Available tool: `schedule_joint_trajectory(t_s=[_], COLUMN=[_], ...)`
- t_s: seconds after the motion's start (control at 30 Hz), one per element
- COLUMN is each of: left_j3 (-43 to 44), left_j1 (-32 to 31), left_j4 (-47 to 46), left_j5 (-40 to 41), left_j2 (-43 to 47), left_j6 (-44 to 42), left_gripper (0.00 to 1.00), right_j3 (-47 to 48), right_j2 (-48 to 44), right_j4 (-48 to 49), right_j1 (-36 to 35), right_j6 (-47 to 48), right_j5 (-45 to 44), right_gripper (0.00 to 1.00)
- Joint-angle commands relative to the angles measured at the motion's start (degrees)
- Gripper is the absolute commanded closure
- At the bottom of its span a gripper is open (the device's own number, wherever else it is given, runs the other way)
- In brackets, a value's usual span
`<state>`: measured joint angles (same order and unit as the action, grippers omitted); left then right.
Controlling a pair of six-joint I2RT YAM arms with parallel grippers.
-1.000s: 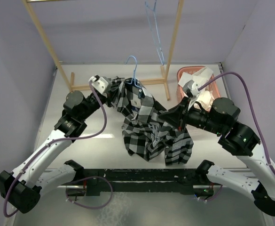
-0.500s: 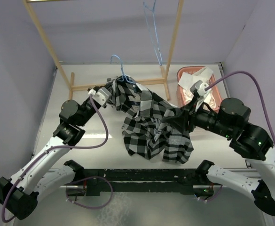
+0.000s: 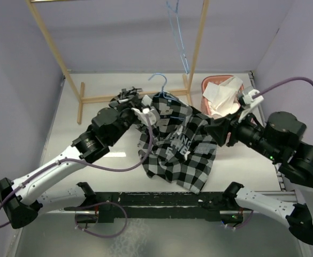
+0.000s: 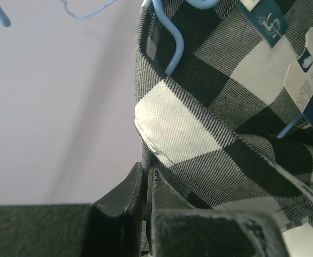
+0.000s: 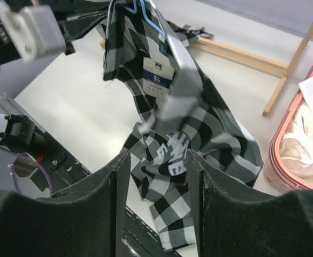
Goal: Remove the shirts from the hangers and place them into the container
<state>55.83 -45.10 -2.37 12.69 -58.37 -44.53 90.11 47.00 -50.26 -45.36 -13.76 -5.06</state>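
We are finding the left gripper [image 4: 145,179] pinching the black-and-white plaid fabric shirt [image 3: 175,155], draped onto the table [image 3: 92,107], its light-blue wire hanger [image 3: 162,84] inside. The right gripper [image 5: 157,158] is standing spread, empty, near the salmon-pink plastic basket [image 3: 205,85].

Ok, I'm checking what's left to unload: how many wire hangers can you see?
2. One bare hanger dangles beside the wooden rack, by its right pole. A second hanger sits inside the plaid shirt, hook poking out of the collar. The fabric could hide another.

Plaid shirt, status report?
Left gripper shut on plaid shirt. Right gripper open, empty. Hanger inside collar, not yet out. White shirt already in basket.
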Motion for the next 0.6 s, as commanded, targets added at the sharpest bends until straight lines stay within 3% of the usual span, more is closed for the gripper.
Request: schedule_joint_trajectory(t_s=[0.0,0.27,0.57], left_j3=[6.08,8.34,12.24], left_j1=[-9.56,-19.44,-23.67], left_j4=[0.93,-7.14,-15.50], left_j5=[17.03,28.37,38.30], left_j2=[-1.45,-4.16,-9.71], left_j6=[-13.27,-22.78,-28.44], left_gripper=[1.00,1.00,1.00], right_j3=[0.68,-1.37,-6.61], right_j2=[5.06,8.74,6.63], right_j4=[2.19,2.16,3.23], right_j1=[-0.25,-0.28,-0.27], right_j6=[-1.12,-4.71,-6.27], right_j5=[-1.36,-11.14,-10.81], right_gripper=[0.52,0.53,0.52])
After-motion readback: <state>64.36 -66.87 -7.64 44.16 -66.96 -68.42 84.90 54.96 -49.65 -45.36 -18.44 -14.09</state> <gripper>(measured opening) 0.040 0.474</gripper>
